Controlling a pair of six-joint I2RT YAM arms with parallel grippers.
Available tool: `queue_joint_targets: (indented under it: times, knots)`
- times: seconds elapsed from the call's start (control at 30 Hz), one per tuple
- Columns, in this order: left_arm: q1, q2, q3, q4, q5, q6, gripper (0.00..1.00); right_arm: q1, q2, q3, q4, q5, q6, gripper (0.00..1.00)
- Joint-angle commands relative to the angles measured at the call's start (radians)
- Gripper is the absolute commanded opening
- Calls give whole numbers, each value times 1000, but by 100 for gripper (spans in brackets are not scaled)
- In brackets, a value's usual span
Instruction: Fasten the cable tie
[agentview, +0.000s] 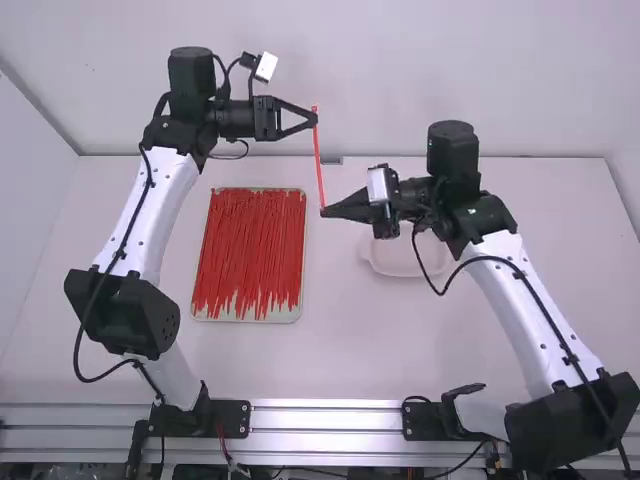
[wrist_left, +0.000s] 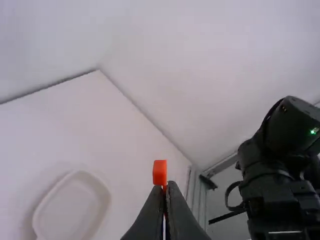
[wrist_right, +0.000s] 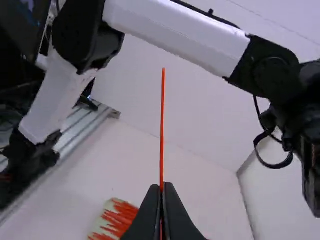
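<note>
1. A flat tray (agentview: 246, 320) lies on the white table (agentview: 340, 320), left of the middle and near the left arm. It holds a dense layer of loose cable ties (agentview: 250, 250), all red and lying lengthwise from near to far.
2. A shallow white dish (agentview: 390, 265) sits on the table right of the tray, partly hidden by the right arm's wrist.
3. One red cable tie (agentview: 318, 160) is held in the air above the table's far middle, between the tray and the dish, stretched straight between the two grippers.
4. The left gripper (agentview: 312, 120) is clamped on the tie's upper, far end, and the square head (wrist_left: 159, 172) sticks out just past its fingertips.
5. The right gripper (agentview: 325, 211) is pinched tight on the strap's lower end.
</note>
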Motion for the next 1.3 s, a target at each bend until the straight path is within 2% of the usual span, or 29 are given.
queue_joint_targets:
  times: [0.0,0.13,0.27,0.43,0.6,0.73,0.87,1.03,1.13,1.27]
  knots:
    - [-3,-8,6,8,10,27,2,11,1,-10,20,-24,130,0]
    - [-3,-8,-14,30,13,34,2,10,1,-10,36,-143,120,0]
    - [-3,-8,-46,89,122,190,2,26,2,-10,38,-142,158,0]
    - [-3,-8,-92,79,182,456,2,24,14,-10,105,-61,406,0]
    - [-3,-8,-135,83,185,580,2,15,34,-10,180,-16,607,0]
    - [-3,-8,-144,95,194,618,2,26,46,-19,239,123,766,0]
    - [-3,-8,-145,146,194,606,2,4,92,-24,454,192,1064,0]
    - [-3,-8,-145,175,193,610,2,-18,147,-24,592,209,1263,0]
    - [-3,-8,-149,218,190,636,2,-38,204,-24,666,194,1469,0]
    - [-3,-8,-150,212,190,762,2,-20,222,-25,644,131,1516,0]
